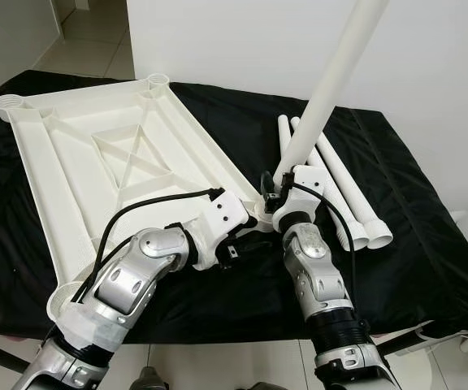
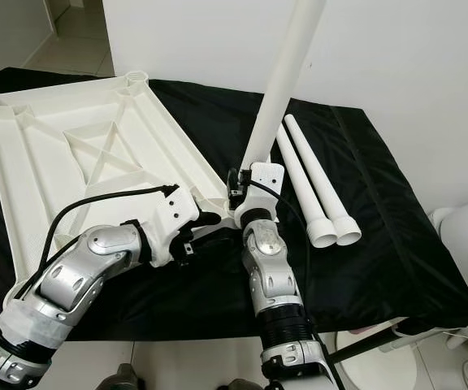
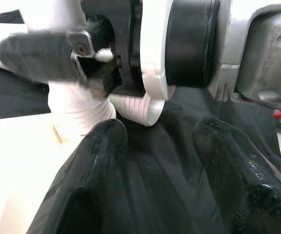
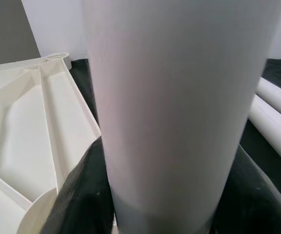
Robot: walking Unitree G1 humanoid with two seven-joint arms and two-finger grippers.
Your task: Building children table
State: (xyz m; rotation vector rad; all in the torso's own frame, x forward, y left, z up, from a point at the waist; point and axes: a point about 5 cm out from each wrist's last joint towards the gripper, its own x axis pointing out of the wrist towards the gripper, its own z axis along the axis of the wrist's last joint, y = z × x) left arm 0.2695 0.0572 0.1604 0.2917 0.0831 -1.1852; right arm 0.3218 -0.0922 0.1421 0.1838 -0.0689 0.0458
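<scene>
On a black cloth (image 1: 429,244) spread over the work surface lies the white plastic tabletop (image 1: 80,154), underside up, its ribs and an X-shaped brace exposed, with round leg sockets at the corners. At the right-hand corner, the right gripper (image 1: 281,180) is clamped around a white table leg (image 1: 331,85); the leg stands nearly upright, tilted slightly away to the right, with its lower end at that corner socket (image 2: 227,213). Right wrist view: black fingers (image 4: 79,195) pressed against both sides of the leg. Whether the threaded end is seated in the socket, cannot tell. The left gripper (image 1: 238,244) sits low over the cloth just beside the same corner, touching nothing; left wrist view shows its two fingertips (image 3: 99,161) spread apart, with the ribbed leg end (image 3: 130,105) ahead of them. Two more legs (image 2: 311,183) lie side by side on the cloth to the right of the upright one, apart from the tabletop.
</scene>
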